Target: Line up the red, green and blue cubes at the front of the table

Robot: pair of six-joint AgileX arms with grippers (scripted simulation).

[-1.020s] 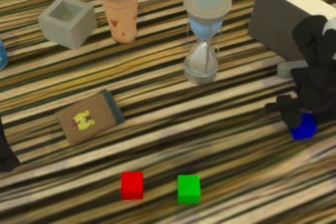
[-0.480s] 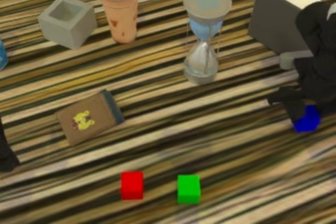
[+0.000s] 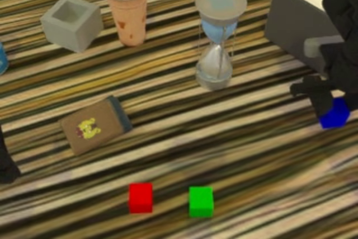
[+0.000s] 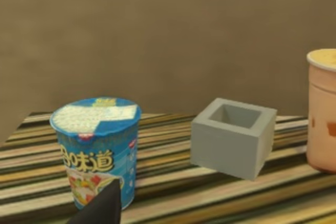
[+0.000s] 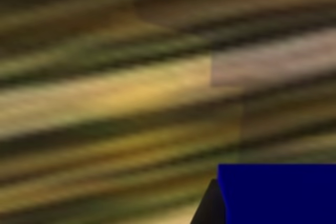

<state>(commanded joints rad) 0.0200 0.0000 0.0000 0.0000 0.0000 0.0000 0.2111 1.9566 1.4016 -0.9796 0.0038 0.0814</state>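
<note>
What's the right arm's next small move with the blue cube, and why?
Probably carry the blue cube toward the front, to the spot right of the green cube. The right gripper is shut on it at the table's right edge, while the red cube and green one already sit side by side up front. Left arm is parked at the left edge.

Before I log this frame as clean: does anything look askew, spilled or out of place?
Nothing is spilled or broken. The small bright-blue cube is off the row: it sits in the right gripper at the table's right edge, while the red cube and green cube wait side by side at the front.
</note>
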